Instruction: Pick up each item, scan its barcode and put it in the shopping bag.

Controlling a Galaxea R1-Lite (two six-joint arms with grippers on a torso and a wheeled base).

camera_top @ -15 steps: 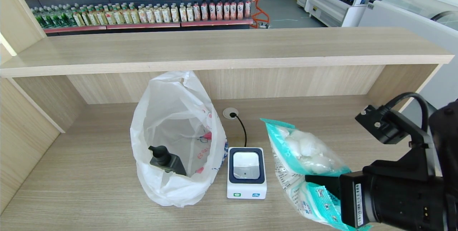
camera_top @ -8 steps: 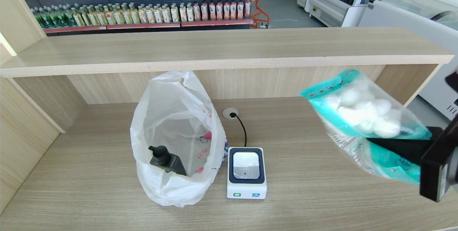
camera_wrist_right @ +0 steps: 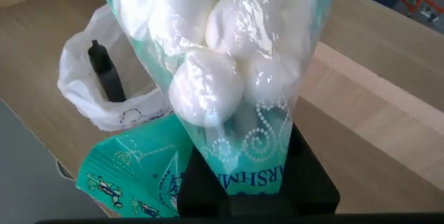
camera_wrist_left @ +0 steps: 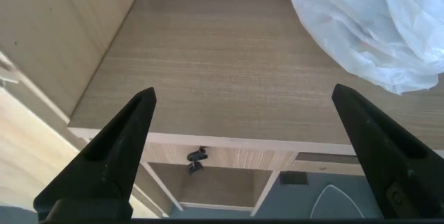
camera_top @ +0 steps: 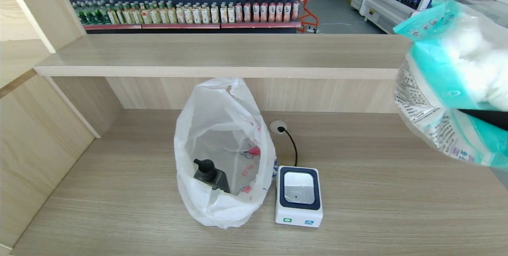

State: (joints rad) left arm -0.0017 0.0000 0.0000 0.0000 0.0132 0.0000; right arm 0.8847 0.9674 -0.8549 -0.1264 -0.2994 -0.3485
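The left end effector hung off the near left edge of the counter, its two dark fingers spread wide with nothing between them. Near the middle of the counter the white plastic shopping bag stood upright with its mouth open. A black pump bottle sat inside it, leaning against the near wall of the bag. Just beside the bag on its right stood the white barcode scanner, window facing up, touching or nearly touching the bag's side. Its black cable ran back to a round port in the counter. Well to the right, and raised clear of the counter, was the teal and clear pack of marshmallows. The right end effector was closed around the pack's lower part, its black fingers pressing the printed film from both sides, while the white marshmallows bulged in the clear upper part.
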